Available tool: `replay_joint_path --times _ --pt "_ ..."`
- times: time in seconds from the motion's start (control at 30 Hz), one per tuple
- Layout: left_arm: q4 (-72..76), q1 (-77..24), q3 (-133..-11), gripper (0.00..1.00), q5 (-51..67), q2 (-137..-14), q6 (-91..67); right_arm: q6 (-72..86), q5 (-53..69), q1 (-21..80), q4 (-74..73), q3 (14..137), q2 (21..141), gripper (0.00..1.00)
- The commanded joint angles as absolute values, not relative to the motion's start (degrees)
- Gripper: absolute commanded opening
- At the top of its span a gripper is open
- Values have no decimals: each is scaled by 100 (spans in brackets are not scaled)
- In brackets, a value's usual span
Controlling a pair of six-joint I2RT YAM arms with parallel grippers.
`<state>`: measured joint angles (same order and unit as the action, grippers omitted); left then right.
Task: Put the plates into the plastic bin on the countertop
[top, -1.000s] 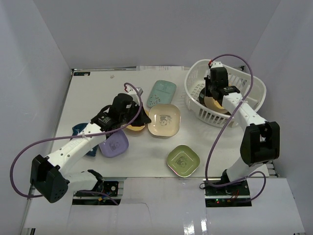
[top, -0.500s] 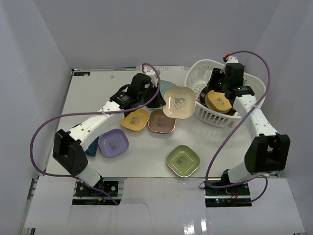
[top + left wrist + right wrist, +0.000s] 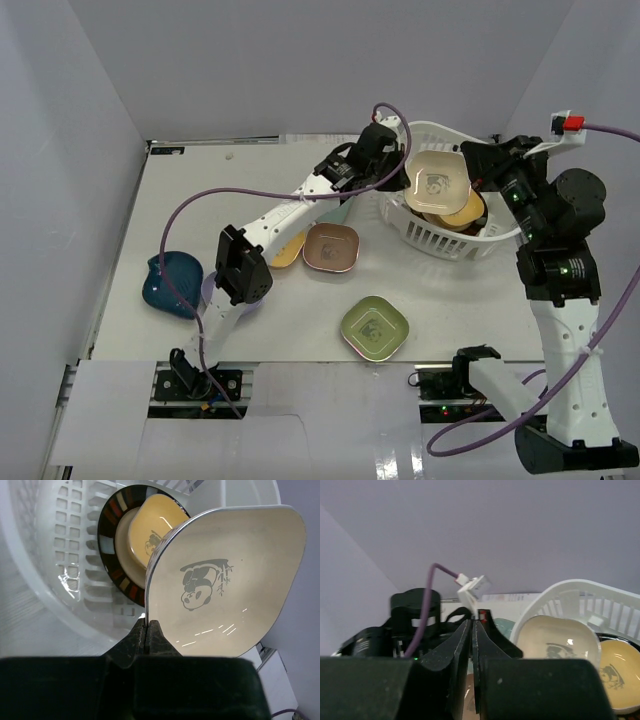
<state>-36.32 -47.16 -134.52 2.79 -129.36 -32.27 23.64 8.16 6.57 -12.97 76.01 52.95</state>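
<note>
cream plate [image 3: 225, 585] was held on edge over the bin [image 3: 440, 240], not yet released. left tool [image 3: 148, 630] was clamped on its rim. bin held a black-rimmed plate [image 3: 112, 545] with an orange plate [image 3: 150, 525] on it. on the table [image 3: 200, 190]: brown plate [image 3: 331, 247], green plate [image 3: 375, 328], yellow plate [image 3: 290, 252], blue plate [image 3: 172, 283]; the left arm may have hidden more. right tool [image 3: 472, 630] was pinched together, empty, raised beside the bin. judged under half done.

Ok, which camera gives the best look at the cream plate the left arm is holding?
The left wrist view: the cream plate is large in the frame, panda print clear, rim pinched in the left gripper. The top view shows it small over the bin; the right wrist view shows it small, at lower right.
</note>
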Motion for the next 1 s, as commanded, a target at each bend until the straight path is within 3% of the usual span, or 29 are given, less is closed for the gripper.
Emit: replay_joint_path --times 0.0,0.07,0.17,0.3,0.33,0.6,0.7,0.97 --pt "-3579 -4816 -13958 0 150 -13034 -3576 2663 1282 668 -1082 7208 5133 11" --pt "-2999 -4904 -13782 0 114 -13086 -3665 2707 1327 668 -1011 7041 4966 12" --pt "-2654 -5027 -14052 0 114 -13332 -3753 2339 1030 668 -1378 6935 5001 22" --pt "-2637 -5150 -14081 0 -95 -13317 -3613 1636 -655 642 -1599 6610 5062 75" --pt "-2593 -5159 -13758 0 -149 -13211 -3525 1556 -737 624 -1608 6514 5115 78" --pt "-2584 -5159 -12578 0 -694 -12051 -2874 1275 -1064 387 -1678 6302 5571 77" --pt "-2575 -5159 -12279 0 -668 -11752 -2812 1196 -959 317 -1688 6118 5721 72" --pt "-2435 -5159 -12006 0 -229 -11479 -2786 1169 -835 185 -1644 5889 6011 70"
